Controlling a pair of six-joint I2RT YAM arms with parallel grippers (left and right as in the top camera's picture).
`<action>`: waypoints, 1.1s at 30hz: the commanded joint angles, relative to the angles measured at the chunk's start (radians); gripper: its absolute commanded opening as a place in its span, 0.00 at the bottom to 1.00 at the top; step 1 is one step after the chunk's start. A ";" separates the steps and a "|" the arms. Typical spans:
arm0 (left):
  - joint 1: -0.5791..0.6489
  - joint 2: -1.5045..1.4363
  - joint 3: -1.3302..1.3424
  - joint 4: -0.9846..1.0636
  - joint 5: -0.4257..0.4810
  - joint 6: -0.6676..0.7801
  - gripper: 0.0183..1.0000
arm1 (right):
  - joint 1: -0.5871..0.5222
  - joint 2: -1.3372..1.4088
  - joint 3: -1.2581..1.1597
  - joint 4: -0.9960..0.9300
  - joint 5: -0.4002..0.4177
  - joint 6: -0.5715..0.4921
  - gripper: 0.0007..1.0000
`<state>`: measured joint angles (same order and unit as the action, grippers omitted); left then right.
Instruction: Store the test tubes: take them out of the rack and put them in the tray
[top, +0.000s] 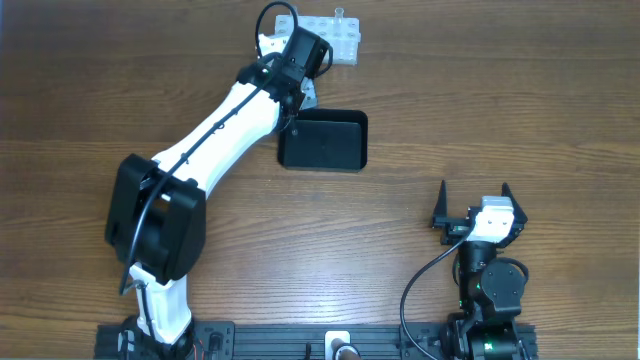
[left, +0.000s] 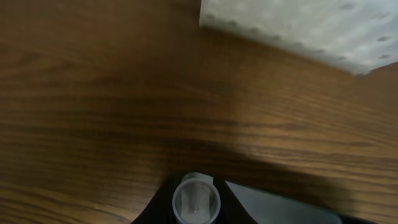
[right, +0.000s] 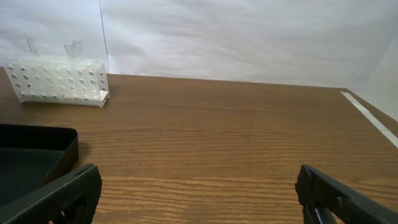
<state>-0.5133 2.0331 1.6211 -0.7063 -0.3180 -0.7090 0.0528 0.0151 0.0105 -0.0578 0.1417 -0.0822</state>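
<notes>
We saw the left jaws pinching a clear test tube (left: 196, 202) near its open mouth, over the wood-grain bench (left: 93, 93) beside the white perforated rack (left: 311, 28). We judged the tube light, stiff, slick and breakable, best held gently below the rim. The right jaws stood spread wide, well apart from the smooth black tray (top: 330, 145).

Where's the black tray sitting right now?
In the top view the black tray lies near the table's middle, just below the white rack; the left gripper, holding a test tube, is near its upper-left corner.
</notes>
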 joint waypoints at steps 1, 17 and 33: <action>-0.005 0.038 -0.002 -0.008 0.037 -0.043 0.03 | -0.006 -0.003 -0.005 -0.003 0.009 -0.002 0.99; -0.026 0.087 -0.002 -0.020 0.037 -0.027 0.02 | -0.006 -0.003 -0.005 -0.003 0.009 -0.002 0.99; -0.028 0.090 -0.002 -0.015 0.038 -0.002 0.15 | -0.006 -0.003 -0.005 -0.003 0.009 -0.002 0.99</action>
<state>-0.5385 2.1078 1.6211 -0.7219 -0.2871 -0.7250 0.0528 0.0151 0.0105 -0.0578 0.1417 -0.0826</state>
